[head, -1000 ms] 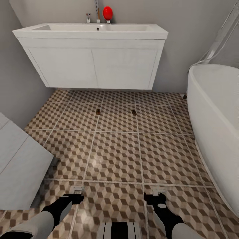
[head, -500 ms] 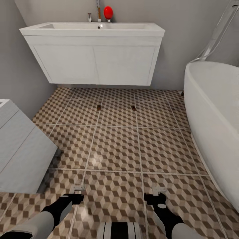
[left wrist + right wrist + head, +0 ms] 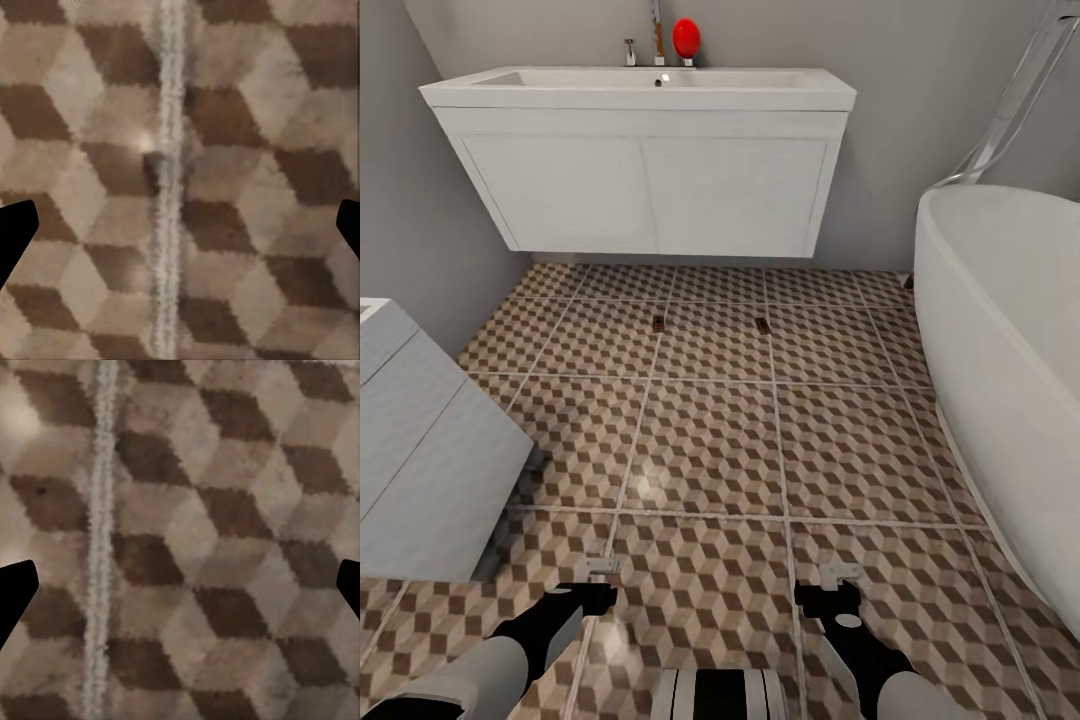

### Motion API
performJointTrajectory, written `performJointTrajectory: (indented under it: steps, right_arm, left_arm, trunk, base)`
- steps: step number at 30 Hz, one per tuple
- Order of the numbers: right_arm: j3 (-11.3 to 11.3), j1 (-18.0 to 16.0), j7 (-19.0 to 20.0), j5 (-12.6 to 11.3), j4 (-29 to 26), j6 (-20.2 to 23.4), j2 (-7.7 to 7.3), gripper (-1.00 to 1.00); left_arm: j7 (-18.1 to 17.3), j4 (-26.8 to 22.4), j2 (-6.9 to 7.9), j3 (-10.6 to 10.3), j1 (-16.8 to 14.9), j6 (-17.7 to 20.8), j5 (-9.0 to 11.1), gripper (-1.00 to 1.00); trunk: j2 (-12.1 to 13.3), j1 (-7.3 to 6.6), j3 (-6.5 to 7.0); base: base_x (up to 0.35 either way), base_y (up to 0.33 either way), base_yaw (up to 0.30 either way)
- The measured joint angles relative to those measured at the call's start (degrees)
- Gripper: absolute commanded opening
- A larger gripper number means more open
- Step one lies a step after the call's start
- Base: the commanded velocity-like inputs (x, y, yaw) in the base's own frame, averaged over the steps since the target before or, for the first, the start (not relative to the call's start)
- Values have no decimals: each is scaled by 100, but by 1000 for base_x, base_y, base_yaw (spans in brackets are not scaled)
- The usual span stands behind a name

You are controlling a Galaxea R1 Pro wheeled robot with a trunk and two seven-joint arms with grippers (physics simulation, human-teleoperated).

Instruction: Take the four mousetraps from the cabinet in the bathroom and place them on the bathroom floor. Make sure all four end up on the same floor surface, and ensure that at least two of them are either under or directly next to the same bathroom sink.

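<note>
Two mousetraps lie on the bathroom floor (image 3: 710, 450) in front of the bathroom sink (image 3: 640, 85): one (image 3: 658, 322) to the left, the other (image 3: 761, 325) to the right, both just clear of the vanity's front. Far nearer to me, my left gripper (image 3: 600, 572) and right gripper (image 3: 840, 577) hang low over the tiles. In the wrist views each gripper (image 3: 180, 225) (image 3: 180, 585) is open, dark fingertips wide apart, bare tile between them. The cabinet is in view.
The white two-door vanity (image 3: 650, 190) hangs against the back wall, with a chrome tap (image 3: 656, 30) and a red egg-shaped object (image 3: 685, 38) on top. A white bathtub (image 3: 1000, 330) fills the right side. A white boxy fixture (image 3: 420, 450) stands at the left.
The whole picture shifted a little a second ago as the camera moved, then held still. Both mousetraps and both arms keep their places.
</note>
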Motion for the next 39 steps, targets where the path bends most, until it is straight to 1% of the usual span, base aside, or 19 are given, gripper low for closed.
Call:
performJointTrajectory:
  steps: [12,39]
  right_arm:
    - [-3,0,-5,0,0,0,-8,100]
    - [5,0,-17,1,0,5,0,100]
  left_arm:
    - [0,-52,-20,-2,-2,12,0,100]
    - [1,-65,-21,-3,-2,44,5,100]
  trunk:
    - [0,0,0]
    - [36,-70,598]
  base:
    - [0,0,0]
    - [0,0,0]
